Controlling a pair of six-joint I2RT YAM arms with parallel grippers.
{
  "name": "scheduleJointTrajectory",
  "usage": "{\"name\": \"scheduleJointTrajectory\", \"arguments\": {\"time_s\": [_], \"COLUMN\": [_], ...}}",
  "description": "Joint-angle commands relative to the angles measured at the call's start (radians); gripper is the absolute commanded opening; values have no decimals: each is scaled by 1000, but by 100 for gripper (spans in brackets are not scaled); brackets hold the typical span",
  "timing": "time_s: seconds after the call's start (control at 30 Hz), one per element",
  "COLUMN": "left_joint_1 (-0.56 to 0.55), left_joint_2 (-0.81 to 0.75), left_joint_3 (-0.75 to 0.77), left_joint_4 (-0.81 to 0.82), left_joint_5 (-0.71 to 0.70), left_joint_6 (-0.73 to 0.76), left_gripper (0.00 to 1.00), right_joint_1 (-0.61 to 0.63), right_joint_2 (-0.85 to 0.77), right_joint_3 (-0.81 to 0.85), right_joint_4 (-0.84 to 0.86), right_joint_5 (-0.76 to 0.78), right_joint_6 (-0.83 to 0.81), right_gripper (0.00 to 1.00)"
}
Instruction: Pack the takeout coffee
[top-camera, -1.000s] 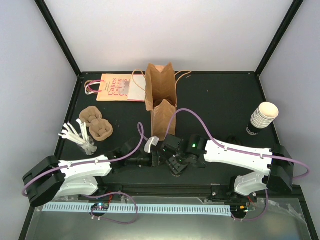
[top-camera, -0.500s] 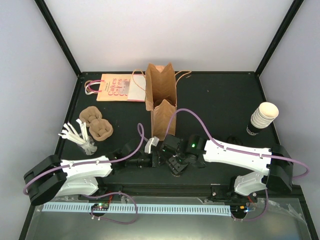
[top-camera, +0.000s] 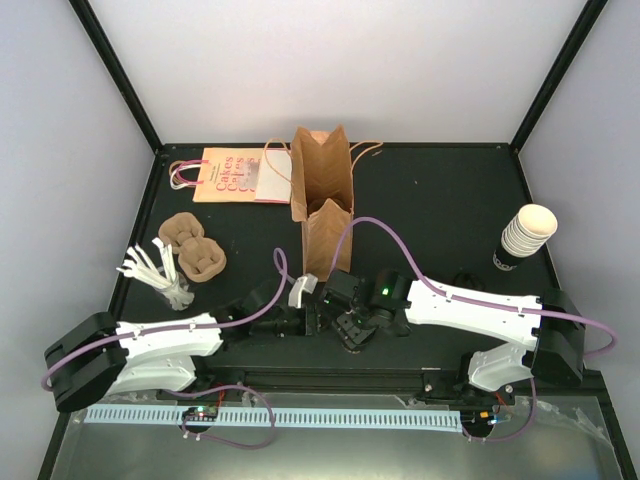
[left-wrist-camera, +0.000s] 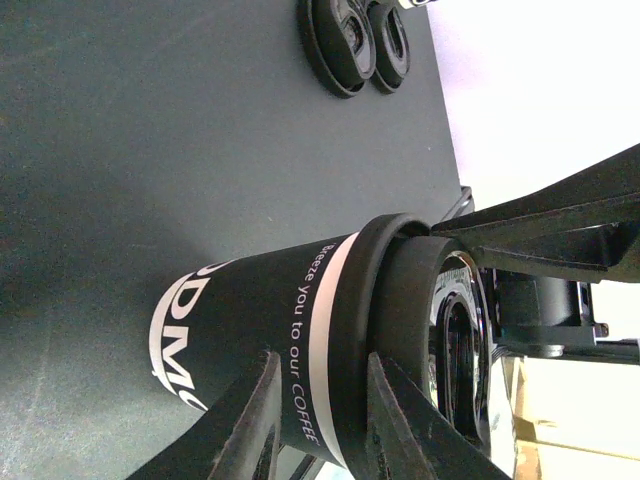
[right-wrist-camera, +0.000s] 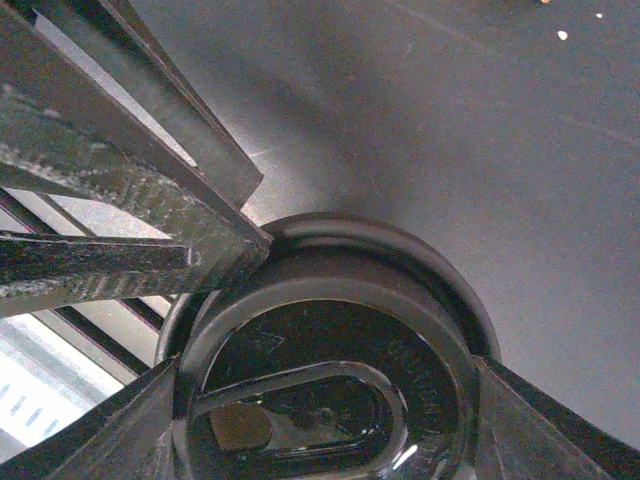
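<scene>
The takeout coffee (left-wrist-camera: 250, 320) is a dark paper cup with white lettering and a round black lid (right-wrist-camera: 330, 390), standing on the table near the front. My right gripper (right-wrist-camera: 322, 400) reaches down over it, one finger on each side of the lid and touching it. My left gripper (left-wrist-camera: 320, 360) comes in from the side, jaws a little apart, with its fingertips (right-wrist-camera: 240, 235) against the cup's upper wall and the lid's rim. From above, the right gripper (top-camera: 352, 330) and the left gripper (top-camera: 316, 320) meet over the cup and hide it. The brown paper bag (top-camera: 322, 190) stands open just behind them.
A stack of lidless cream cups (top-camera: 527, 235) stands at the right edge. Brown pulp trays (top-camera: 195, 250) and a glass of white stirrers (top-camera: 160, 275) sit at the left. A pink-printed bag (top-camera: 235, 175) lies flat at the back left. Two spare black lids (left-wrist-camera: 355, 45) lie beyond the cup.
The left arm's forearm has edged slightly away from the cup. Both grippers keep the same hold and place.
</scene>
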Motion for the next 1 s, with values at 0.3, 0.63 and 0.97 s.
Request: {"name": "scheduleJointTrajectory", "arguments": {"time_s": [0.3, 0.63, 0.97], "left_joint_1": [-34, -47, -51], "left_joint_2": [-42, -61, -91], "left_joint_3": [-8, -7, -7], "left_joint_4": [-138, -150, -172], "left_joint_5": [64, 106, 140], "left_joint_6": [-16, -25, -30], "left_gripper": [28, 28, 29], "right_joint_1": [27, 27, 26], "right_joint_2": [138, 136, 137], "right_joint_3": [-122, -124, -123], "right_joint_4": [-76, -66, -66], "right_joint_5": [-84, -82, -83], "right_joint_6": [3, 9, 9], "right_gripper": [70, 70, 70]}}
